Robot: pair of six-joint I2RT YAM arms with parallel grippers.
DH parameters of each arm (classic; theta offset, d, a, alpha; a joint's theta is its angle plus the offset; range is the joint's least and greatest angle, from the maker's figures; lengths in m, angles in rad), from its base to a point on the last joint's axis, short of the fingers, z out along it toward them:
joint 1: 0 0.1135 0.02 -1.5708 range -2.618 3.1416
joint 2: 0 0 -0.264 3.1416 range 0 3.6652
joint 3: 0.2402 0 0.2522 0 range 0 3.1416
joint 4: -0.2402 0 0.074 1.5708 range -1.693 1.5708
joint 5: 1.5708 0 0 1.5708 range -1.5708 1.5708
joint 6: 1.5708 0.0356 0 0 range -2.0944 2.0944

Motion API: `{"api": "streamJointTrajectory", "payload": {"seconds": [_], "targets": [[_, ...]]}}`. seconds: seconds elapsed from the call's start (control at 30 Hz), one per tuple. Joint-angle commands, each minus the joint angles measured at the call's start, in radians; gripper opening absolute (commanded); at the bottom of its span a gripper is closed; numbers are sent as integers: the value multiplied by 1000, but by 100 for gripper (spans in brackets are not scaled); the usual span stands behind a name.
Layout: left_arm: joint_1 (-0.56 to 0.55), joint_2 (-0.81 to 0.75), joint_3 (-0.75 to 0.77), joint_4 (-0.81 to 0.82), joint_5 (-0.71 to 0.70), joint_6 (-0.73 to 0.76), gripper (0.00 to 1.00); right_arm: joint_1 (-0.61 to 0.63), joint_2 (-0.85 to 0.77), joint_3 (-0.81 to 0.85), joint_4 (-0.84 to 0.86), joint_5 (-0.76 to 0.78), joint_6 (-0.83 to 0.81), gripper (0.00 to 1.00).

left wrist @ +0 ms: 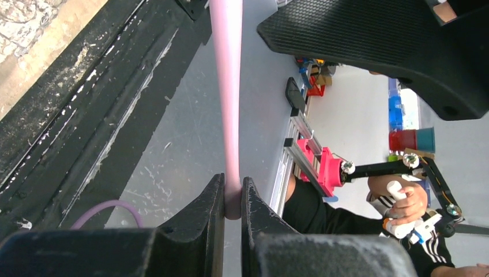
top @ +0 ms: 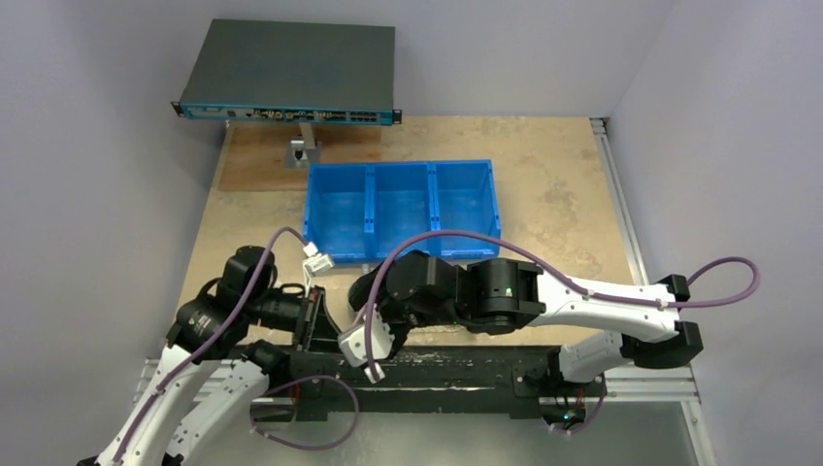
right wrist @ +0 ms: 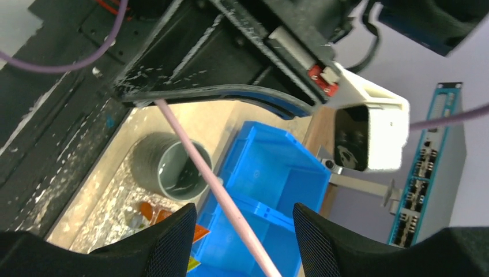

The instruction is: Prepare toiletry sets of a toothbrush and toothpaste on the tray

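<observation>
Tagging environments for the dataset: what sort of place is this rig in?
Most likely a robotics lab teleoperation cell, not a bathroom: bare white walls around a table, a rack network switch behind the blue bin, and in the left wrist view a person gripping a control handle.

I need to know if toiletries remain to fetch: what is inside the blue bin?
From above, all three compartments of the blue bin show only bare blue floor. The purple cable crosses the near edge, hiding a thin strip there.

mug (right wrist: 154,163) beside bin (right wrist: 271,170), on table (top: 543,184)
</observation>
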Motion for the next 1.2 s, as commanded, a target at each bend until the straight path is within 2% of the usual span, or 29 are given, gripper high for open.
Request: {"api": "streamJointTrajectory", "payload": {"seconds": [0.0,0.37,0.57,0.8,1.17], "targets": [[-32,20,46,-21,-20,45,0,26,-1,19,-63,81,-42,64],[-73,26,48,-34,-20,53,0,38,38,-72,-53,197,-67,52],[-82,21,45,-48,-31,61,0,40,51,-77,-48,202,-48,30],[-82,19,50,-70,-52,77,0,47,61,-93,-66,222,-11,0],[-82,-21,78,-12,-169,14,32,54,5,-170,-32,225,72,0]]}}
